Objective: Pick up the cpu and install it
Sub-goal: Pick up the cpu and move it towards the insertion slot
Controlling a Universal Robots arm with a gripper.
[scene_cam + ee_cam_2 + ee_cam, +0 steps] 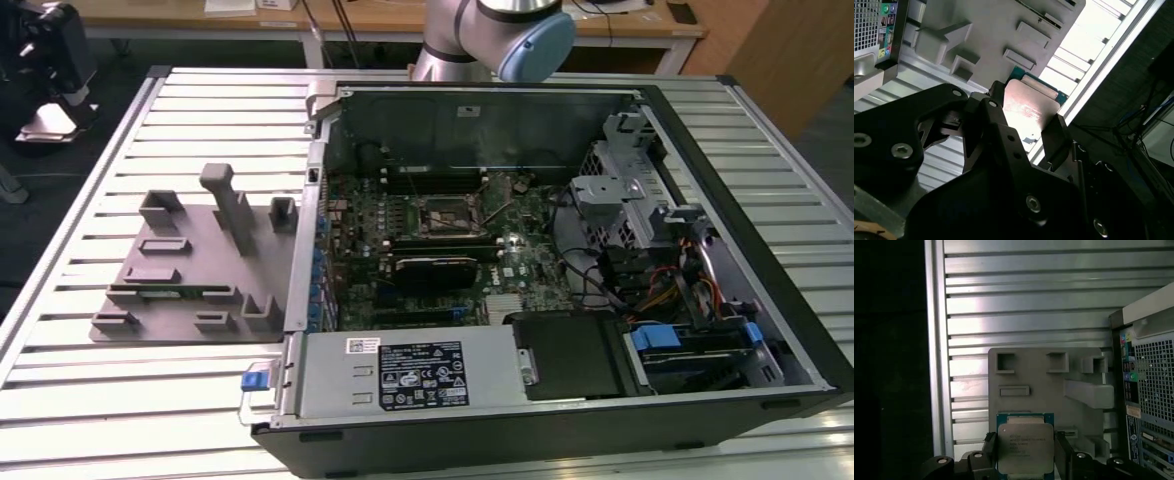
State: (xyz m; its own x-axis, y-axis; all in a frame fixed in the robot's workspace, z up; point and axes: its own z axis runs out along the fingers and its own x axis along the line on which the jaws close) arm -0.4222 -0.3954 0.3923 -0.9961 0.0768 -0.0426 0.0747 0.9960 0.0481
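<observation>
Slatted metal bench [80, 400] carries an open computer case [561, 250], with a grey parts tray [180, 290] just beside it, toward the exterior view's left. The gripper [1025, 452] is narrowed onto the cpu [1025, 445], gripping two opposite edges. It holds the chip flat and clear of the tray, probably to keep it level and its underside untouched.

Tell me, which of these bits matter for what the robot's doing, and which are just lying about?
Part of the job: the cpu, clamped in the gripper; the motherboard socket in the open computer case.

Just lying about: the grey holder block, the power supply, the slatted table.
</observation>
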